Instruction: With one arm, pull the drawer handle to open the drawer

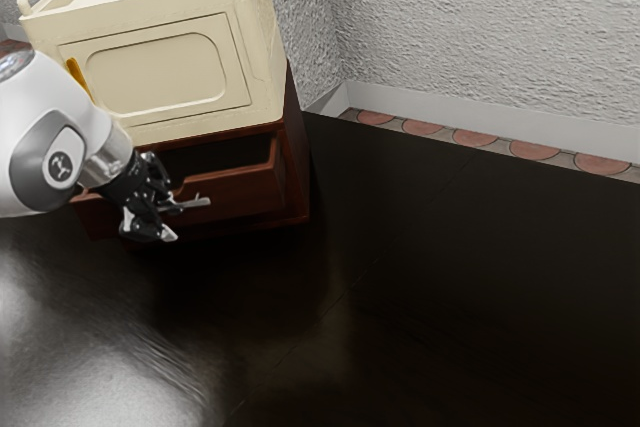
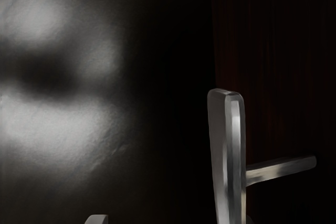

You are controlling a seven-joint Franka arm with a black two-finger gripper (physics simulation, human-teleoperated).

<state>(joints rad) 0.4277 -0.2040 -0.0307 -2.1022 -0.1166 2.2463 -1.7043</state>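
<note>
My gripper (image 1: 166, 209) is at the drawer handle (image 1: 193, 203) with its fingers spread apart, around the near part of the handle. The brown drawer (image 1: 245, 195) stands partly pulled out of its cabinet, with its dark inside showing behind the front. In the wrist view, the grey metal handle (image 2: 234, 150) rises close to one fingertip, and a post joins it to the dark drawer front (image 2: 278, 87). A wide gap separates that handle from the other fingertip of the gripper (image 2: 173, 220).
A cream box (image 1: 160, 72) with raised side handles sits on top of the brown cabinet (image 1: 297, 162). Around the cabinet spreads a dark glossy surface (image 1: 420, 277), with a textured wall (image 1: 480, 27) and white baseboard (image 1: 480, 112) behind.
</note>
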